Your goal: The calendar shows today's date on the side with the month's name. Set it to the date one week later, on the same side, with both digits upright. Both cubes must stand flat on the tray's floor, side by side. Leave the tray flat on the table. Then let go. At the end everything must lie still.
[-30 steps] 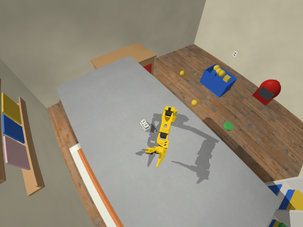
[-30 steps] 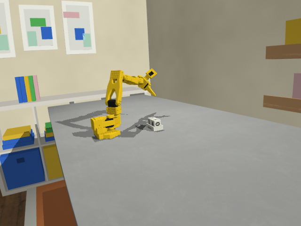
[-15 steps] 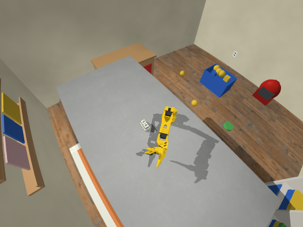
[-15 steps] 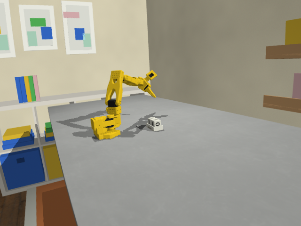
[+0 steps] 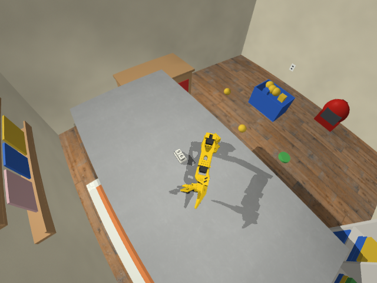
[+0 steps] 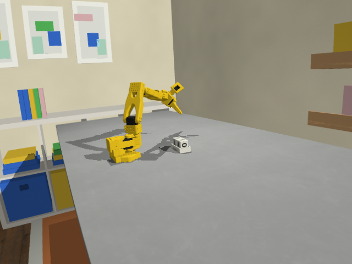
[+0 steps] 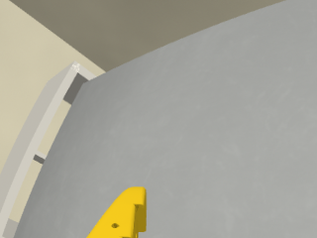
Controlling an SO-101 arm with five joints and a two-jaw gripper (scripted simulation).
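Gripper (image 5: 189, 197) (image 6: 181, 98) stood wide open and empty, well apart from the calendar cubes (image 5: 179, 155) (image 6: 180, 142) seated in their tray (image 5: 184, 160) (image 6: 181, 149); a skewed descent risked knocking cubes or tipping the tray.

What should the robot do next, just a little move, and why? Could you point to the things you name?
I'd swing the open gripper (image 5: 188, 198) back toward the calendar's two cubes (image 5: 179, 155) (image 6: 180, 142), because they sit in their tray (image 6: 185, 149) nearer the robot's base, away from its fingers.

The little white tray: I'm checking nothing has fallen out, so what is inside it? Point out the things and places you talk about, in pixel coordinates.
Two white cubes (image 5: 179, 155) (image 6: 181, 142) sit side by side in the tray (image 6: 181, 150). The floor beneath them is covered and cannot be seen.
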